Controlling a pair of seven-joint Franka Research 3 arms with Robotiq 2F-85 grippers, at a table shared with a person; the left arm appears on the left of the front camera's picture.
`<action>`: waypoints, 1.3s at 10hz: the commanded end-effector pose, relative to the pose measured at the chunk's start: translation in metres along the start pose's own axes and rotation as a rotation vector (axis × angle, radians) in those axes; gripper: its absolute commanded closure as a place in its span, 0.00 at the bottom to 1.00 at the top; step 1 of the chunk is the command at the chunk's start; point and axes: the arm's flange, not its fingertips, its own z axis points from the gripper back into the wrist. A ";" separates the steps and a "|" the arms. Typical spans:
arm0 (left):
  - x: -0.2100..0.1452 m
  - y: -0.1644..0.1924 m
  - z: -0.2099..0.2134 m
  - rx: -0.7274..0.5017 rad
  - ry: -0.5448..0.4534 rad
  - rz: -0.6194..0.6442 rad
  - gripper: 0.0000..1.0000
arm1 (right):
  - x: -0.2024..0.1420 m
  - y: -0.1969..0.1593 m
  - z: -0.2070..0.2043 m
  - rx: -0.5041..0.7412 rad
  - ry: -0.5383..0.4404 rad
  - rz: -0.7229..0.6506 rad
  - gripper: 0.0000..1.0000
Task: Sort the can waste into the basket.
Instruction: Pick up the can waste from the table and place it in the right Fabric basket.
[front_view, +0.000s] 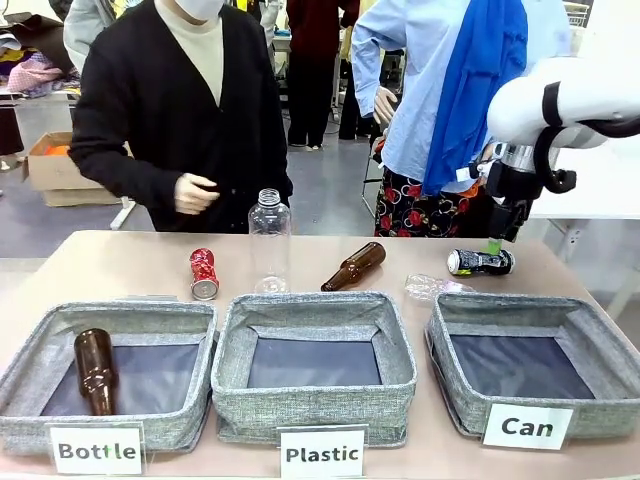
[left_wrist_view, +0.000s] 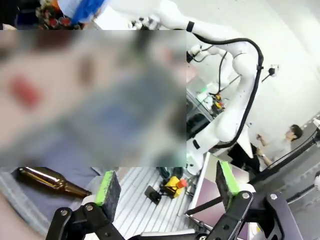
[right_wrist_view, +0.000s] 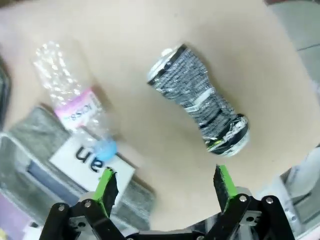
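The right tool (right_wrist_view: 165, 184) is black with bright green pads. Just in front of it lies the black crushed metal can (right_wrist_view: 197, 97), with silver print and a silver end. To one side of the tool, the clear crumpled plastic bottle (right_wrist_view: 70, 95) has a pink label and a blue cap. The grey woven fabric basket (front_view: 455, 405) below the tool has a dark lining and a white label with black letters. Far off, the red metal can (front_view: 204, 273) has a silver end. The counter (front_view: 120, 260) is light tan.
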 end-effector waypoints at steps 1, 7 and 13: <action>-0.021 0.021 -0.046 -0.060 0.022 0.091 0.00 | 0.007 -0.006 -0.002 -0.103 -0.107 0.223 0.00; 0.005 0.045 -0.034 -0.049 0.058 0.131 0.00 | 0.003 -0.014 -0.008 -0.049 -0.078 0.374 0.00; 0.005 0.045 -0.034 -0.049 0.058 0.131 0.00 | 0.021 -0.017 -0.037 -0.123 -0.083 0.491 0.00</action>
